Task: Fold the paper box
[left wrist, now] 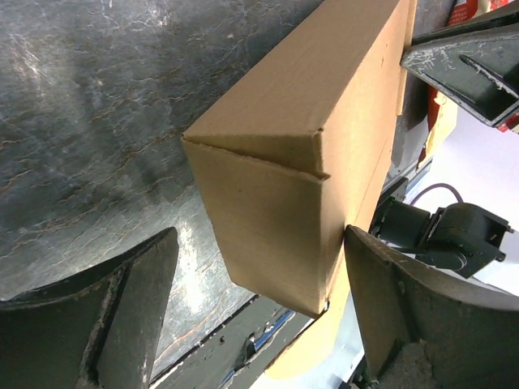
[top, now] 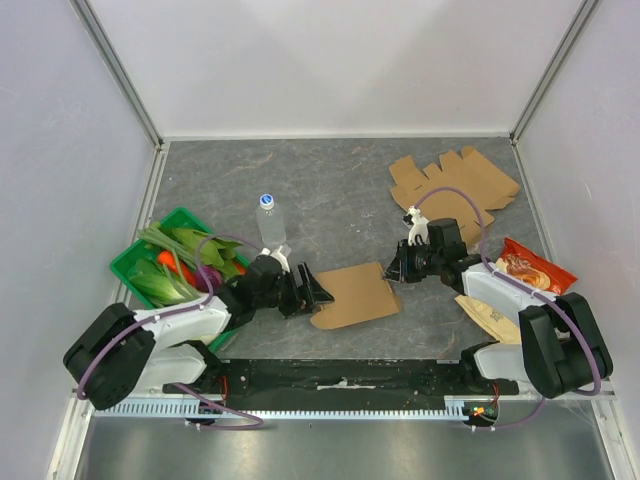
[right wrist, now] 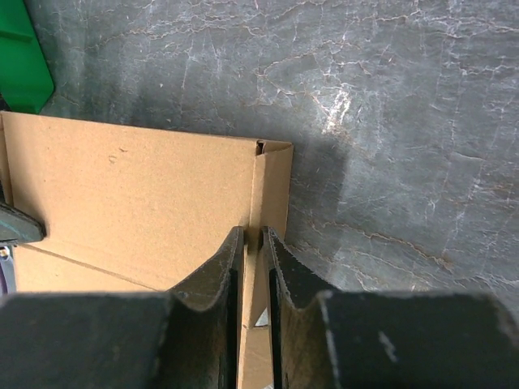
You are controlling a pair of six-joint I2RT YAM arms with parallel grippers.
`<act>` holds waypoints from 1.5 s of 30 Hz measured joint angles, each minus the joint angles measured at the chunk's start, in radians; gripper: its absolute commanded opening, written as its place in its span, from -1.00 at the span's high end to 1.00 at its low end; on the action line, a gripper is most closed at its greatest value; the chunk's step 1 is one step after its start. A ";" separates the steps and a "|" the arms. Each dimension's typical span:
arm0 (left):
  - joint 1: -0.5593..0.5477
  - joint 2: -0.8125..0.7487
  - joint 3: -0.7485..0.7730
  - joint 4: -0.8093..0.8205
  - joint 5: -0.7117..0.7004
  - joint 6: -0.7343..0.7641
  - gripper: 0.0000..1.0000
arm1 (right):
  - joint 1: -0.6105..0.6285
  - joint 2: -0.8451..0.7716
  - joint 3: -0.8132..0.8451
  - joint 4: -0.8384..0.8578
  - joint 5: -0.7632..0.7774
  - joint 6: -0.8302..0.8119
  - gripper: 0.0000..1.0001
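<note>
The paper box [top: 355, 295] lies half-formed on the counter [top: 330, 180] between the two arms. The right end effector [right wrist: 253, 243] is pinched on a thin cardboard edge at the box's right end, apparently to anchor it against sliding. The left end effector [left wrist: 259, 243] stands spread wide around the opposite corner, one finger close against the box's side and the other clear of it — placed, I'd say, to grip that end.

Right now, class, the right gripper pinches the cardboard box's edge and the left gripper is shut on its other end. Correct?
No: the left wrist view shows the left gripper open, its fingers apart either side of the cardboard box. The right gripper does pinch its edge.
</note>
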 measured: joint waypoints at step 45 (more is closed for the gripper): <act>0.137 -0.116 0.189 -0.256 0.330 -0.306 -0.15 | 1.380 -0.165 0.183 -0.180 1.458 -0.563 -0.96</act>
